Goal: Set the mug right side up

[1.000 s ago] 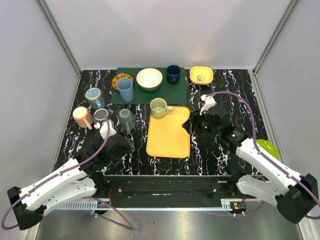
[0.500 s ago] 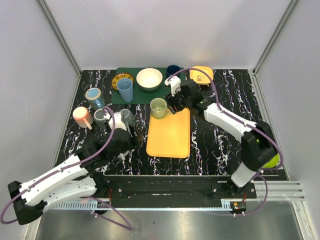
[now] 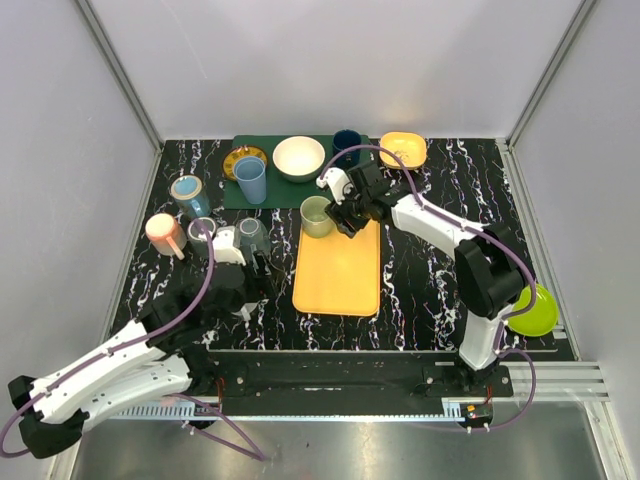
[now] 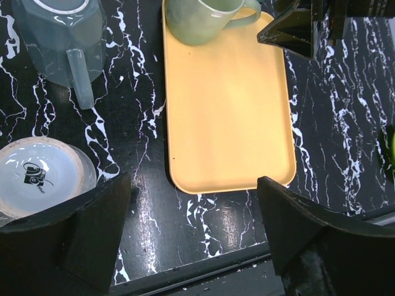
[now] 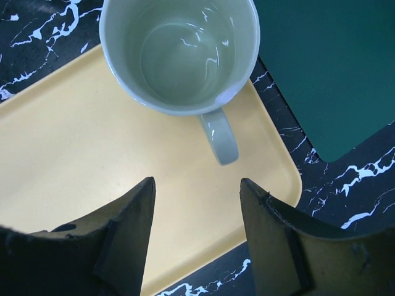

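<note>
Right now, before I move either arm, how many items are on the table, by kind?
Cups and mugs: 7 (pale green mug, navy mug, grey-blue mug, blue tumbler, pink cup, light blue cup, grey cup)
Bowls: 3 (white bowl, yellow bowl, lime bowl)
Small plate: 1
Yellow tray: 1
Green mat: 1
Total: 13

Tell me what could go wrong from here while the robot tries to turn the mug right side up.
1. The right gripper stands open just behind the handle of the green mug, which sits at a corner of the orange tray; a nudge may well push it off the tray.
2. The grey mug ahead of the left gripper has a logo cup close by; the open gripper might knock that cup while reaching in.
</note>
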Robot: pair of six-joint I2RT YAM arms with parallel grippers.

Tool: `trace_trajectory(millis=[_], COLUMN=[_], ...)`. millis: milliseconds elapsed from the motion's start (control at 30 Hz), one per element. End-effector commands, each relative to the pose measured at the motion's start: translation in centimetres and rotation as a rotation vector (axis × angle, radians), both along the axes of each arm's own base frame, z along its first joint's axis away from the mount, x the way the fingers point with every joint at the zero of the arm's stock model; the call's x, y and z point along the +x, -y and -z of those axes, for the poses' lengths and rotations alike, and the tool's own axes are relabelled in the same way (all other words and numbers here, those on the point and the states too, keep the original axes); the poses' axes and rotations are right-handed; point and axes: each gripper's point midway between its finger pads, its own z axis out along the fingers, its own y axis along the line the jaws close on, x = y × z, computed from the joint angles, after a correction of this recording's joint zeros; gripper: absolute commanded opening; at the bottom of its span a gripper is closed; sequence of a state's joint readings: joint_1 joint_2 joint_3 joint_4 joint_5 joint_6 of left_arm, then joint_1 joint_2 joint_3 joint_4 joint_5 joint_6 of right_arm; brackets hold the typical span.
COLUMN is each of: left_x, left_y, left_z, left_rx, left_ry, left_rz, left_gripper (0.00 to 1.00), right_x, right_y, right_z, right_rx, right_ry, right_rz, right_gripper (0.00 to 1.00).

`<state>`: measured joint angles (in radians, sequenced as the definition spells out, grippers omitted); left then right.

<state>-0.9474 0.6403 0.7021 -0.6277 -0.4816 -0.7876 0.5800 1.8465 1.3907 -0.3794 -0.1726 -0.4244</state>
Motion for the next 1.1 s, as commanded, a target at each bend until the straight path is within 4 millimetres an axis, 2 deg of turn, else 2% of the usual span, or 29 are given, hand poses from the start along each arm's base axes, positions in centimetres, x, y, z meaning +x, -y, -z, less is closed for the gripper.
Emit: trace_trajectory(millis=[0, 433, 733, 867, 1000, 1067], left_x=[0.3, 0.3, 0.2, 0.3, 0.3, 0.3], left_y=[0.8, 0.4, 0.4, 0.5, 0.7, 0.7], left_z=[-0.1, 0.3, 0.6, 0.9, 0.9, 1.0], left_rx=[-0.011, 0.004, 0.013, 0.021, 0.019, 0.021], left_ry=[0.015, 0.009, 0.001, -0.006, -0.007, -0.012], left_rz=[0.022, 0.008, 0.009, 0.010, 0.014, 0.013], left_gripper=[0.86, 0.86, 0.86, 0.86, 0.86, 0.86], right_x=[1.4, 3.5, 5.4, 5.1, 4.6, 4.4], right_y=[-1.2, -3.4, -3.2, -3.7, -4.0, -4.1], right_z=[-1.1, -0.4, 0.2, 0.5, 1.1, 1.0], right_rx=[0.035, 0.075, 0.037, 0.045, 0.058, 0.069], right_ry=[0.024, 0.034, 0.106, 0.076, 0.046, 0.041], right_rz=[-0.039, -0.050, 0.003, -0.025, -0.033, -0.035], right_gripper=[0.62, 0.58, 0.58, 0.57, 0.48, 0.40])
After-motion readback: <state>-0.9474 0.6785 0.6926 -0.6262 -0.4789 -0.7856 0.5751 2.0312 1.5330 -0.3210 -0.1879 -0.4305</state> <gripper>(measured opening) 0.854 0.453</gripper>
